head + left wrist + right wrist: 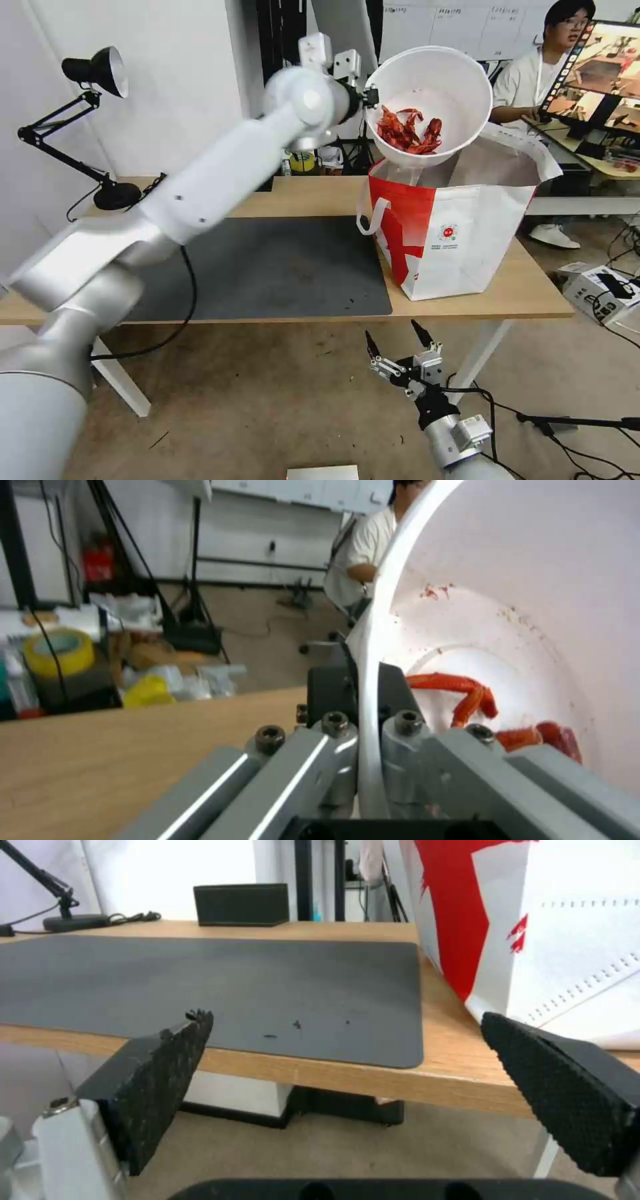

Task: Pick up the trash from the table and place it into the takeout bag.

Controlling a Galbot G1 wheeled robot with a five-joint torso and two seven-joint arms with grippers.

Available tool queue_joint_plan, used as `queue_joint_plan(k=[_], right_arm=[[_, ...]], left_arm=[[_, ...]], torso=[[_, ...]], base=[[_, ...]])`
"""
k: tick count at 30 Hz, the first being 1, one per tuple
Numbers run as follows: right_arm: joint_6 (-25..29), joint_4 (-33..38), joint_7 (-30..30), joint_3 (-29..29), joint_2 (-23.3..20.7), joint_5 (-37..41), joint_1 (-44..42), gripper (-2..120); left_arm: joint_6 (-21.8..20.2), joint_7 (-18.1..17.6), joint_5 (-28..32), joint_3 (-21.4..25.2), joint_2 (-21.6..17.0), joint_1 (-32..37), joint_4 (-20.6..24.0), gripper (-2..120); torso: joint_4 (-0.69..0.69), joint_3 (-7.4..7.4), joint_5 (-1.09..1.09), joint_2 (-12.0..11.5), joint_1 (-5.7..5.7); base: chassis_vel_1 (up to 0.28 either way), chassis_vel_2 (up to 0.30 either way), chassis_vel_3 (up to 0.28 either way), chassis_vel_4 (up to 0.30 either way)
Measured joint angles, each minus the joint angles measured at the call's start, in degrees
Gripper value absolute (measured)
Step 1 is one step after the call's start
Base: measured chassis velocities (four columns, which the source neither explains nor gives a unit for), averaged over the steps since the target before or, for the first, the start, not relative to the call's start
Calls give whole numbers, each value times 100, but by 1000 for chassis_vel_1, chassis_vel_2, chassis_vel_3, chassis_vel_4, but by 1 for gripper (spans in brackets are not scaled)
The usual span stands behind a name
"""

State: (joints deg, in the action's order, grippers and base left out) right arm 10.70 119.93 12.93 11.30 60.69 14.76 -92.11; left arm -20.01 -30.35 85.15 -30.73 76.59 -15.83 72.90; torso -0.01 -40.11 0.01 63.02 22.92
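Left gripper (363, 730) clamped on the rim of the white bowl (430, 100), held tilted over the mouth of the takeout bag (460, 233).

Disposal step judged in hand; lowering and release are called for next. The bag stands at the surface's (320, 193) right end. Right gripper (400, 350) is parked open below the front edge.

White wall (173, 87) behind the work area. Bare concrete floor (267, 400), scuffed, cables trailing at the right. Black desk lamp (93, 70) on articulated arm, back left. 1 monitor (600, 73) on a second desk (600, 163), far right.
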Motion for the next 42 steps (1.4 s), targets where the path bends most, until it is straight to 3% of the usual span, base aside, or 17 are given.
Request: queue_joint_plan(k=[6,12,17,22,25,27,29,31,35,42], right_arm=[[0,0,0,0,0,0,0,100],[0,0,0,0,0,0,0,100],[0,0,0,0,0,0,0,100],[0,0,0,0,0,0,0,100],[0,0,0,0,0,0,0,100],[0,0,0,0,0,0,0,100],[0,0,0,0,0,0,0,100],[0,0,0,0,0,0,-1,100],[0,0,0,0,0,0,0,100],[0,0,0,0,0,0,0,100]], left_arm=[[151,8,-868,-325,7,109,104,0],[184,189,-1178,-545,-140,158,344,0],[90,416,-1112,-641,-278,151,544,0],[-287,663,-541,-639,-389,109,726,0],[-533,702,-197,-596,-407,99,761,0],[-969,702,173,-529,-405,96,782,0],[-1131,694,292,-512,-393,94,782,3],[-1388,680,515,-490,-338,90,756,14],[-1498,681,631,-489,-275,90,717,24],[-1536,682,679,-412,-221,130,690,52]], torso=[[0,0,0,0,0],[1,0,-1,0,0],[1,1,-2,0,-1],[1,1,-2,0,-1],[0,1,-1,1,-1],[1,1,-1,1,-1],[1,1,-2,0,-1],[0,1,-1,0,-1],[0,1,-1,0,-1],[0,1,-1,0,0]], base=[[0,0,0,0],[0,0,0,0],[0,0,0,0],[0,0,0,0],[0,0,0,0],[0,0,0,0],[0,0,0,0],[0,0,0,0],[0,0,0,0],[0,0,0,0]])
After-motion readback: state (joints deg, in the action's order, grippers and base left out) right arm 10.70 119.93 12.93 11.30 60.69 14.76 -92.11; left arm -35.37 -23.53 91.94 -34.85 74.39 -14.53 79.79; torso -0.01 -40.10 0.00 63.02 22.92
